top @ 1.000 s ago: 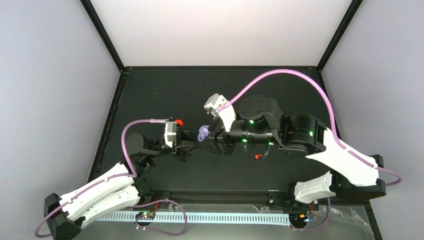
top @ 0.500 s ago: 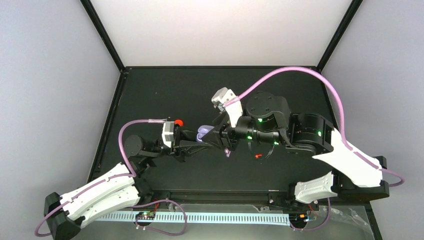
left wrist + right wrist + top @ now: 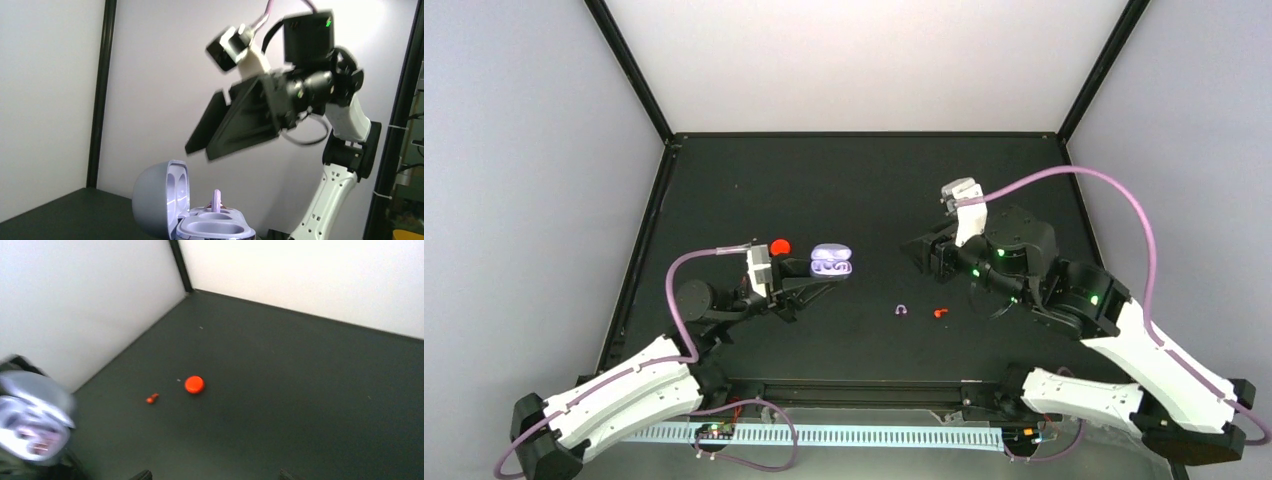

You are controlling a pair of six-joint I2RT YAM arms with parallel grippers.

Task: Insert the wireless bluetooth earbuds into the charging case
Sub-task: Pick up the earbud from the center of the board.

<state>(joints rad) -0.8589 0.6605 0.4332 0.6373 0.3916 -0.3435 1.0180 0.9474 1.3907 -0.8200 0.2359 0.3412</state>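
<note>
Black mat: loose earbud (image 3: 903, 311) lies mid-table, apart from charging case (image 3: 831, 262), lid open, clamped in left gripper (image 3: 822, 282). Right gripper (image 3: 911, 250) spread, empty. Bud prob light, slick; pinch across body.

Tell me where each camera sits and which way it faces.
Top external: high at the near edge, looking down on the table; left gripper, holding the case, and right gripper show.
Left wrist: low, looking across the open case at the right gripper; own fingers not visible.
Right wrist: raised, looking down at the red cap and blurred case; own fingertips at the bottom edge.
Shared: all three see the case.
</note>
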